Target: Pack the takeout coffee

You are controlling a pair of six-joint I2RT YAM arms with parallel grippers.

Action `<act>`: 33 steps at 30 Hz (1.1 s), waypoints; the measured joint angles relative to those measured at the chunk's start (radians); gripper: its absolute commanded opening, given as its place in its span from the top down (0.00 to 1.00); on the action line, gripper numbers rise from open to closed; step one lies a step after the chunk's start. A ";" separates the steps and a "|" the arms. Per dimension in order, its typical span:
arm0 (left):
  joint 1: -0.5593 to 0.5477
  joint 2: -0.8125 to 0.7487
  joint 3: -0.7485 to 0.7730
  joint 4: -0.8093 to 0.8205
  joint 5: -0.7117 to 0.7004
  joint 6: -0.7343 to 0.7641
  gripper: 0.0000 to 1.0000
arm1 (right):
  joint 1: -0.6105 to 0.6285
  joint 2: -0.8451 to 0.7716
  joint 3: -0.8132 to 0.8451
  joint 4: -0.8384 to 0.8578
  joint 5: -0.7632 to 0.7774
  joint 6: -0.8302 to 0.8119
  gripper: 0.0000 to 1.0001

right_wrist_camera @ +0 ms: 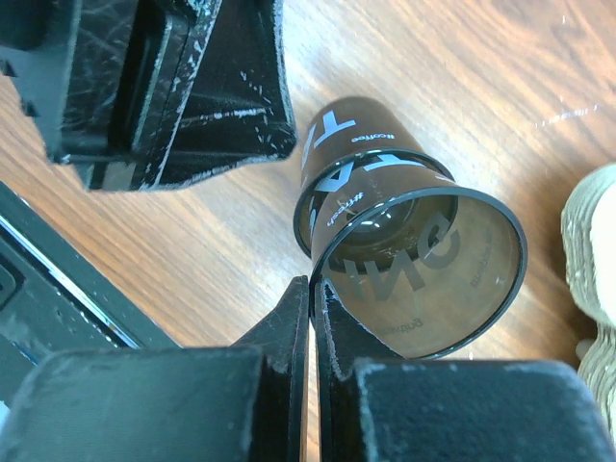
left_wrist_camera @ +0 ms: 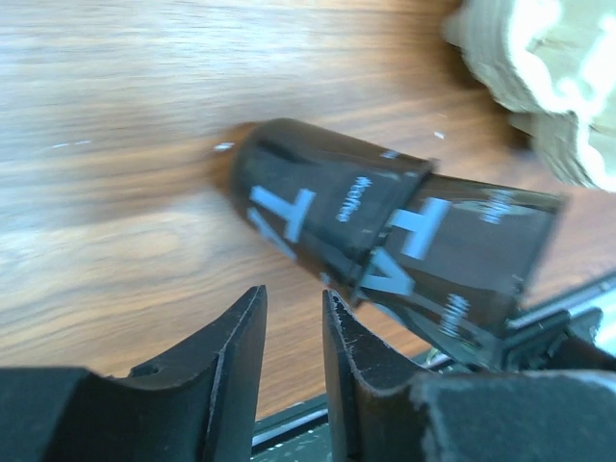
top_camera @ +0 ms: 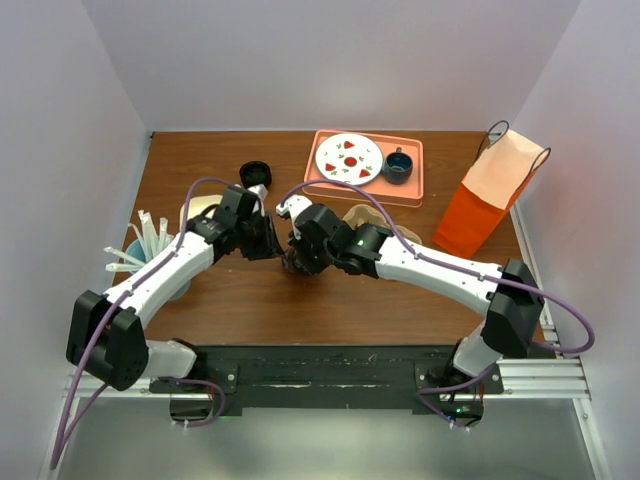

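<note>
Straws [top_camera: 150,238]: white, standing in a teal cup, well to the left of the takeout coffee [right_wrist_camera: 358,164], close to the left wall.
Left gripper [left_wrist_camera: 294,300]: fingers parted by a narrow gap, wood showing through it, nothing between them. Tips just beside the takeout coffee on its left; contact cannot be told.
Black ring [top_camera: 255,172]: behind and left of the takeout coffee, apart from it.
Takeout coffee: dark cup with white lettering, looks like two cups nested, no lid on. Tilted on its side between the two grippers, open mouth toward the right wrist. Cannot tell whether it rests on the table [top_camera: 250,310].
Right gripper [right_wrist_camera: 312,289]: fingers pressed together, pinching the rim wall of the takeout coffee.
Cardboard carrier [top_camera: 362,215]: just right of the takeout coffee, partly under the right arm.
Tray [top_camera: 412,190]: behind and right of the takeout coffee, carrying a plate [top_camera: 349,156] and a blue mug [top_camera: 398,166].
Orange bag [top_camera: 480,215]: upright, mouth open, well right of the takeout coffee, at the table's right edge.
Room: bare wood on the near side of the takeout coffee; walls close in left, back and right.
</note>
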 measured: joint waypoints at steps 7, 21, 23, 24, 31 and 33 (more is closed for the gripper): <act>0.090 0.002 0.008 -0.052 -0.065 0.000 0.60 | 0.000 0.046 0.043 0.007 -0.004 -0.027 1.00; 0.146 0.003 0.017 -0.065 -0.093 0.000 0.58 | -0.003 0.119 0.174 -0.017 -0.020 -0.091 1.00; 0.146 0.003 0.017 -0.065 -0.093 0.000 0.58 | -0.003 0.119 0.182 -0.021 -0.020 -0.098 1.00; 0.146 0.003 0.017 -0.065 -0.093 0.000 0.57 | -0.003 0.119 0.183 -0.025 -0.021 -0.101 1.00; 0.146 0.003 0.017 -0.058 -0.064 0.002 0.54 | -0.003 0.124 0.223 -0.098 -0.016 -0.113 1.00; 0.146 0.003 0.017 -0.040 -0.035 0.006 0.53 | -0.003 0.126 0.258 -0.115 -0.008 -0.114 1.00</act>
